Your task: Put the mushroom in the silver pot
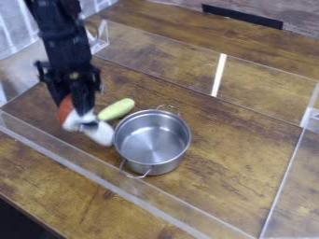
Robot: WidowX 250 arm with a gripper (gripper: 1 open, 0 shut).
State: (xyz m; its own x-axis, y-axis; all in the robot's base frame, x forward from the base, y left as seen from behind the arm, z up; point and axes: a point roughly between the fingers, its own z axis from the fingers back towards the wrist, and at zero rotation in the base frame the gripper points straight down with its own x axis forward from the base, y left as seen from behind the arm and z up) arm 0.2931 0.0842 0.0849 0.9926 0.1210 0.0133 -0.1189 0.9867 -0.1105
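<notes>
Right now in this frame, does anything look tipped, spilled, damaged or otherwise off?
Nothing stands out: the silver pot sits upright, and the yellow-green toy vegetable lies whole on the table. No spill or damage is visible.

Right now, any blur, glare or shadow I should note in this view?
Camera view: the arm is dark and soft-edged, its detail lost; the pot shows sharper, with a pale sheen inside; tabletop glossy toward the top.

One mushroom (77, 119); one silver pot (152, 142); one yellow-green toy vegetable (117, 109).
</notes>
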